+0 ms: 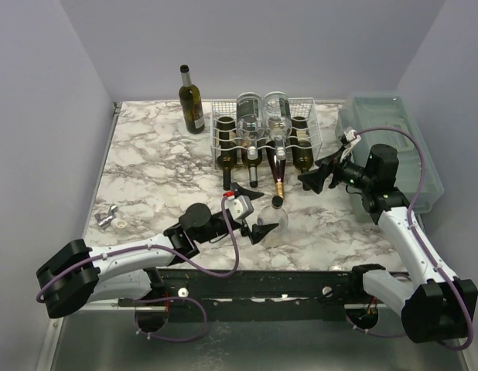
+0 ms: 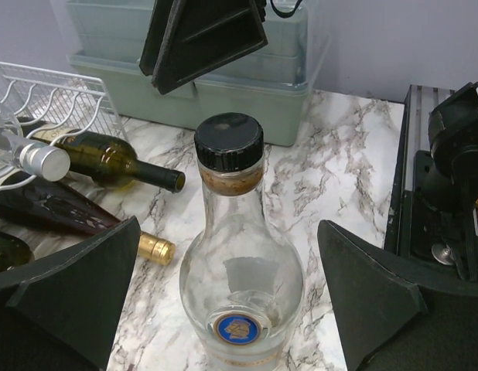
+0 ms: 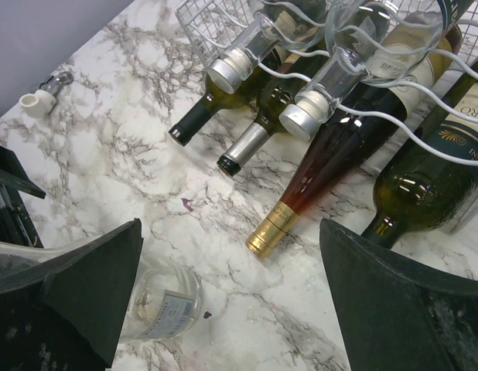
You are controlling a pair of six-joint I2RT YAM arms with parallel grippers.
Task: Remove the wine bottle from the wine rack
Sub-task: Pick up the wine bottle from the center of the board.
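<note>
The white wire wine rack (image 1: 266,131) stands at the back centre, with clear bottles on its upper tier and dark wine bottles (image 3: 425,185) below. An amber bottle with a gold cap (image 3: 271,230) pokes out of its front. A clear round-bellied bottle with a black cap (image 2: 239,255) stands upright on the table (image 1: 146,154) in front of the rack. My left gripper (image 2: 227,232) is open around this bottle (image 1: 274,217), with both fingers clear of the glass. My right gripper (image 3: 231,228) is open and empty, facing the rack's front (image 3: 223,15) near the gold cap.
An olive-green bottle (image 1: 192,100) stands upright left of the rack. A translucent green-grey box (image 1: 394,147) sits at the right edge, behind my right arm. Small bits, a stopper (image 3: 36,100) among them, lie near the table's left edge (image 1: 107,219).
</note>
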